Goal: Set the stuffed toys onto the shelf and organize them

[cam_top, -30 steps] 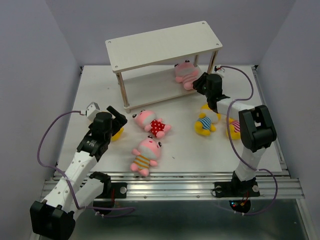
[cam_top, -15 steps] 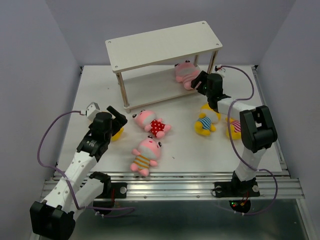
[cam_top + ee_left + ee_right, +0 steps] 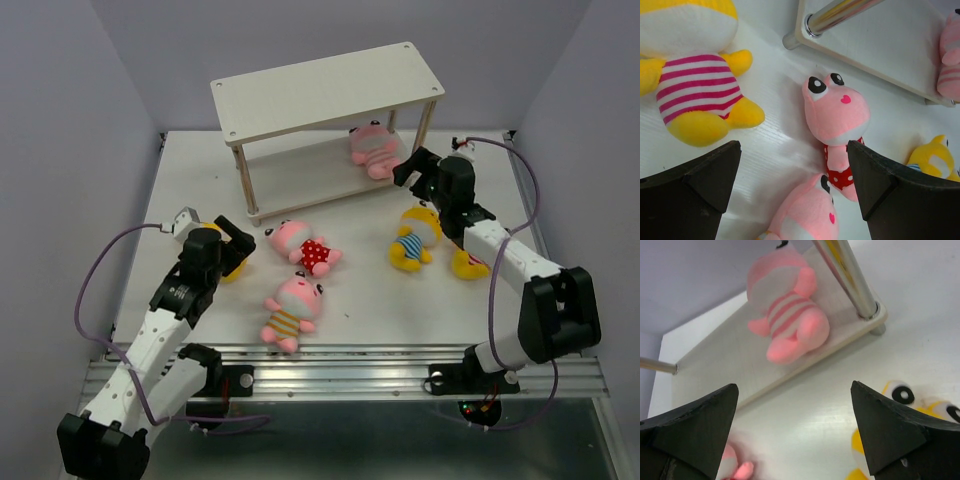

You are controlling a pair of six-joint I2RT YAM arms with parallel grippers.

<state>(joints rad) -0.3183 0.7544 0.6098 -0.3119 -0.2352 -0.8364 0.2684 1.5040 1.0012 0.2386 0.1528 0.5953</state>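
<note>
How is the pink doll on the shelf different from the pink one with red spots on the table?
The pink doll on the shelf has a pink-striped belly, while the spotted pink doll has a red belly with white dots. The striped one lies on the lower board of the shelf, near its right end in the top view. The spotted one lies on the table in front of the shelf. Both are pink plush toys of similar size.
</note>
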